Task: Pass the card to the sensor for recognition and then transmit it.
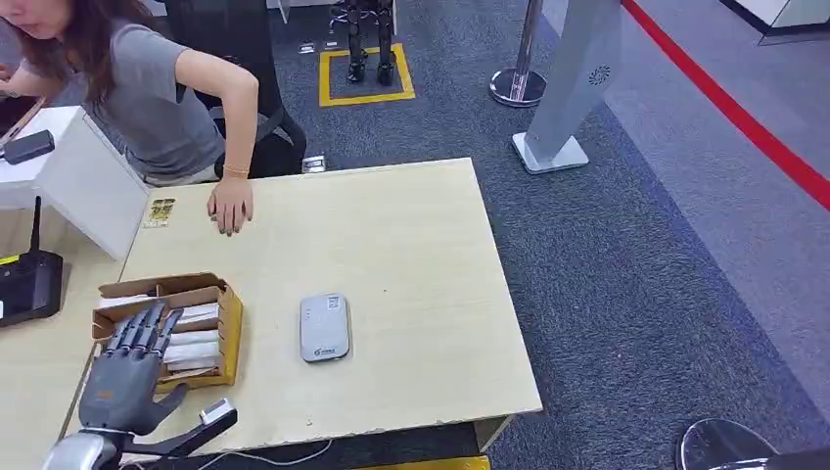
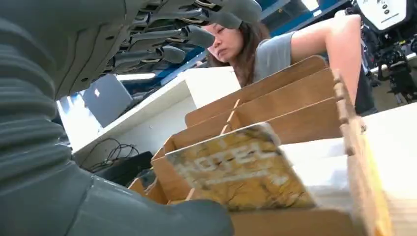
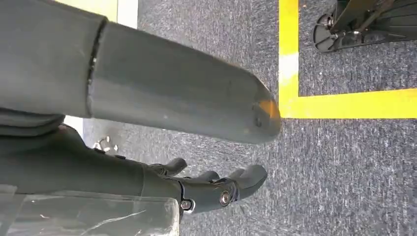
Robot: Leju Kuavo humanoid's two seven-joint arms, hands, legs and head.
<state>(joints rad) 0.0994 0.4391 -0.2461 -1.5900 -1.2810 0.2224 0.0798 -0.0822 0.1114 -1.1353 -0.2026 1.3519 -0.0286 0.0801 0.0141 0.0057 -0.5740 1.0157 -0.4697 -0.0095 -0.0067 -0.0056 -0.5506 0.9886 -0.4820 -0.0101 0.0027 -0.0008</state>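
A: What is lying on the worktop (image 1: pixel 411 245)?

B: It is a pale, smooth wooden rectangle. One brown cardboard box (image 1: pixel 227 323) is sitting near its left front corner, open at the top, with corrugated walls and thin dividers. White cards are lying stacked flat inside it. In the left wrist view one card (image 2: pixel 241 169) with a mottled yellow-brown face and pale lettering is leaning tilted at the near end of the box.

A: And the sensor?

B: One sensor (image 1: pixel 324 326) is resting flat just to the right of the box. It is a small silver-grey slab with rounded corners and a matte top.

A: What are the hands doing?

B: The left hand (image 1: pixel 127 367), dark grey and jointed, is hovering over the box with its fingers spread and straight, gripping nothing. The right hand (image 3: pixel 206 189) is hanging down over speckled grey carpet (image 3: pixel 344 172) marked with yellow tape (image 3: pixel 339 103); its fingers are curling loosely apart, with nothing in them.

A: Is anyone nearby?

B: One person in a grey shirt (image 1: pixel 157 98) is leaning over the far left corner, pressing one hand (image 1: pixel 231 208) flat on the wood. One more small yellowish card (image 1: pixel 160 211) is lying beside that hand, near the edge. One black device with an upright antenna (image 1: pixel 29 279) is sitting on the neighbouring surface to the left.
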